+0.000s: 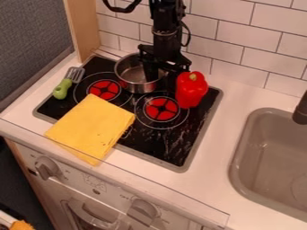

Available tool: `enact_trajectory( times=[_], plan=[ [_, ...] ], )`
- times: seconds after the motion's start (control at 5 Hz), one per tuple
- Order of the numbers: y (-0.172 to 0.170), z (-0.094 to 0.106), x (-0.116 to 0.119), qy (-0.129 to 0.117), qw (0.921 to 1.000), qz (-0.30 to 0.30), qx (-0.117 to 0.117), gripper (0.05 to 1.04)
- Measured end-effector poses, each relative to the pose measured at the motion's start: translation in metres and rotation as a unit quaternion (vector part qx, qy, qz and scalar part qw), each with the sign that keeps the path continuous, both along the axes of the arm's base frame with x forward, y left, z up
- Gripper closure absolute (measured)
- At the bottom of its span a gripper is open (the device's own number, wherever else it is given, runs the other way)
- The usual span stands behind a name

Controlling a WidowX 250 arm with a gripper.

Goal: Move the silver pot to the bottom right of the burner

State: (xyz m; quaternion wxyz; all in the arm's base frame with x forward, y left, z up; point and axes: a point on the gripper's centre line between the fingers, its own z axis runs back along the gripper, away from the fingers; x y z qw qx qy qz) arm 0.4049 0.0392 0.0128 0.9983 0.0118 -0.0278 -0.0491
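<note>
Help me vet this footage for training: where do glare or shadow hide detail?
Camera view: pale streaks, glare or smears, break up the black stovetop toward its near right; the black arm shows little surface detail; the lower left, below the counter, falls dark; the wall tiles look fairly evenly lit.

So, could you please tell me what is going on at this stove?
The robot's gripper is down at the right side of the silver pot; whether it has hold of the pot, I can't tell. The pot is toward the back of the stove, not at its bottom right. A red pepper is just right of it, a yellow cloth covers the front left, and a green-handled spatula is at the left.
</note>
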Motion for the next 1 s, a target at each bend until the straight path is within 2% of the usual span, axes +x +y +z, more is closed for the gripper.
enact_trajectory(
  times=[0.2,0.4,0.6,0.8,1.0],
  plan=[
    [0.000,0.000,0.000,-0.001,1.0000,-0.002,0.000,0.727],
    [-0.001,0.000,-0.001,0.000,1.0000,-0.003,-0.002,0.936],
    [-0.002,0.003,0.000,-0.005,1.0000,-0.002,-0.007,0.996],
    [0.008,0.029,0.002,-0.041,0.9991,0.002,-0.009,0.999],
    [0.005,0.079,-0.010,-0.097,0.9951,-0.008,-0.020,0.999]
  ],
)
